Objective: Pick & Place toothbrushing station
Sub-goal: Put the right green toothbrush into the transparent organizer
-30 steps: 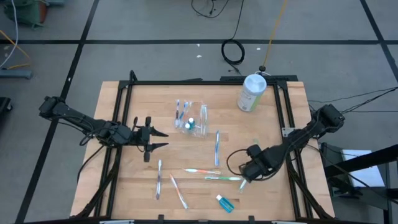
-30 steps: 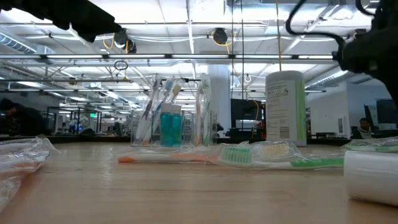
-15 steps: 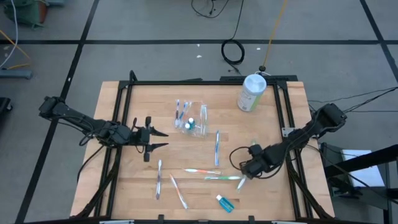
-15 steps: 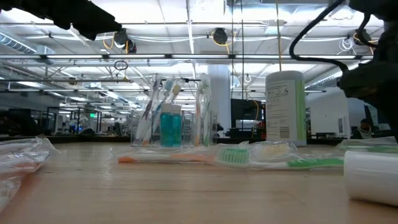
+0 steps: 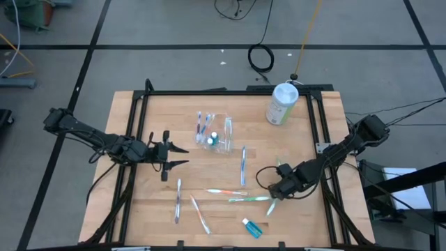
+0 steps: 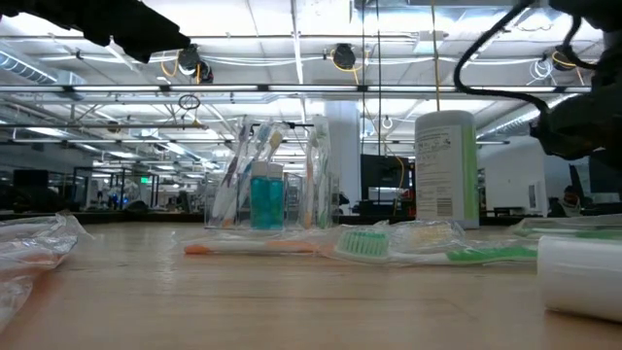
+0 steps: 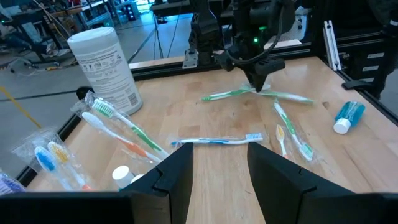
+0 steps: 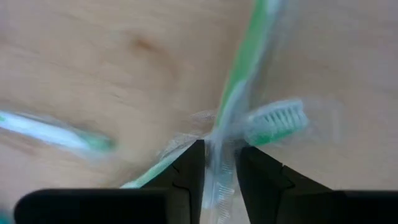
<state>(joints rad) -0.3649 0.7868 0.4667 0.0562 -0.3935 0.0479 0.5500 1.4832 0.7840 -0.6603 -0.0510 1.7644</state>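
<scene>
The toothbrushing station (image 5: 217, 132) is a clear holder with toothbrushes and a blue tube in it, standing at the table's middle, also in the low view (image 6: 267, 185). My right gripper (image 5: 274, 196) points down at the right side, closing on a green toothbrush (image 7: 227, 94) in a clear wrapper that lies on the wood. My left gripper (image 5: 182, 157) hovers open left of the middle, pointing toward the table's right edge, with nothing between its fingers. My right gripper is closing its two fingers around the green toothbrush's clear wrapper (image 8: 217, 158), about midway along it. The fingers (image 8: 189, 165) come from above, pointing down. The toothbrush lies on the table, its bristle head (image 8: 280, 121) just beside the fingers.
A tall white-and-green canister (image 5: 281, 103) stands at the far right. Loose wrapped toothbrushes lie about: one blue (image 5: 242, 166), one orange (image 5: 226, 190), one green (image 5: 247, 199), others near the front (image 5: 178, 201). A small blue tube (image 5: 252, 227) lies by the near edge.
My right gripper has sunk toward the table onto the green toothbrush and tipped more steeply downward. That toothbrush has shifted and turned a little; the others lie where they were.
</scene>
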